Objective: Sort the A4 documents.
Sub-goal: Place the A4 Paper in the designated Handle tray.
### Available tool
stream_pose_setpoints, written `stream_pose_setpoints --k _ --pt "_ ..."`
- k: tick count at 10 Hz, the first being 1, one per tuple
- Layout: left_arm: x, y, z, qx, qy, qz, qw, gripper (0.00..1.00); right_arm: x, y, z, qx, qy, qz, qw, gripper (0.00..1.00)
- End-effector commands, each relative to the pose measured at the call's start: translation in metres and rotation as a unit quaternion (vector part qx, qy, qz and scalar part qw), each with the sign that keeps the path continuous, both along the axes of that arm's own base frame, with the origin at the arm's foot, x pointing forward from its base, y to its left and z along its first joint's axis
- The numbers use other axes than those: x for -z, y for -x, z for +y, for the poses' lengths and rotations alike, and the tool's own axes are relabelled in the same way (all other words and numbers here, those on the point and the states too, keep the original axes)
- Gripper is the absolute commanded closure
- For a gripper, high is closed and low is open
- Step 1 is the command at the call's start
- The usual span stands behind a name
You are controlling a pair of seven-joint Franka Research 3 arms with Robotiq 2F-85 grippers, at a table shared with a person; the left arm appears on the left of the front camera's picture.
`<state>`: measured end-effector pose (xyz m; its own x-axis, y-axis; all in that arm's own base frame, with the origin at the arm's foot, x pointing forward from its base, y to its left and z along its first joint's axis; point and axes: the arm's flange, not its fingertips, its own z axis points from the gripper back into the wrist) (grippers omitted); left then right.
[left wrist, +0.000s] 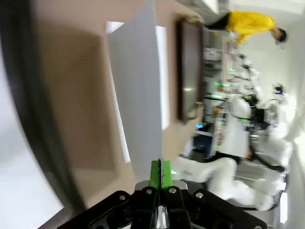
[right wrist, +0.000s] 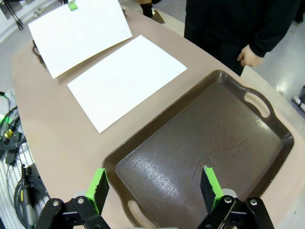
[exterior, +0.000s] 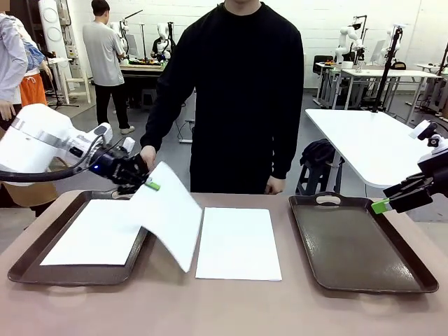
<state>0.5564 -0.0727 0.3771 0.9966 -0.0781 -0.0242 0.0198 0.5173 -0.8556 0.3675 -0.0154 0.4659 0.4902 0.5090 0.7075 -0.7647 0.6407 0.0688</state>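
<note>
A thin, blank white A4 paper sheet [exterior: 168, 213] hangs tilted over the right rim of the left dark brown handled tray [exterior: 21, 269]. The left gripper [exterior: 150, 185], its arm reaching in low, is clamped on the sheet's far edge. The sheet's long axis slopes down toward the near edge of the brown table [exterior: 224, 308]. A second sheet [exterior: 94, 234] lies flat in that tray, and a third sheet [exterior: 238, 243] lies flat mid-table, lengthwise far-to-near. The right gripper [exterior: 381, 205] hovers with jaws apart over the right tray [exterior: 350, 245], near its far right edge.

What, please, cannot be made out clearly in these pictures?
Front view: the lifted sheet hides the right rim of the left tray.
Left wrist view: blur smears the tray beside the left gripper.
Front view: the arm behind the right gripper is cut by the edge.
</note>
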Motion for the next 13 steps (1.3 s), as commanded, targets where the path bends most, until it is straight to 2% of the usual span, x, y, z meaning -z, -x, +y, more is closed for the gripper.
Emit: stream_pose_setpoints --k 1,4,6,7,9,10,13 --pt "0.020 0.006 0.002 -0.003 -0.071 -0.018 0.997 0.99 0.002 -0.004 0.000 -0.008 -0.011 -0.005 1.000 0.00" --pt "0.025 0.000 0.039 -0.052 -0.136 -0.037 0.989 0.99 0.002 -0.004 0.000 -0.008 -0.011 -0.005 1.000 0.00" --pt "0.026 -0.011 0.069 -0.087 -0.194 -0.035 0.977 0.99 0.002 -0.004 0.000 -0.008 -0.011 -0.005 1.000 0.00" --pt "0.026 -0.016 0.077 -0.083 -0.207 -0.027 0.974 0.99 0.002 -0.004 0.000 -0.008 -0.011 -0.005 1.000 0.00" --pt "0.034 -0.029 0.093 -0.045 -0.232 0.027 0.971 0.99 0.002 -0.004 0.000 -0.008 -0.011 -0.005 1.000 0.00" --pt "0.036 -0.037 0.097 -0.031 -0.225 0.037 0.973 0.99 0.002 -0.004 0.000 -0.008 -0.011 -0.005 1.000 0.00" --pt "0.039 -0.050 0.103 -0.026 -0.246 0.039 0.968 0.99 0.002 -0.004 0.000 -0.008 -0.011 -0.005 1.000 0.00"
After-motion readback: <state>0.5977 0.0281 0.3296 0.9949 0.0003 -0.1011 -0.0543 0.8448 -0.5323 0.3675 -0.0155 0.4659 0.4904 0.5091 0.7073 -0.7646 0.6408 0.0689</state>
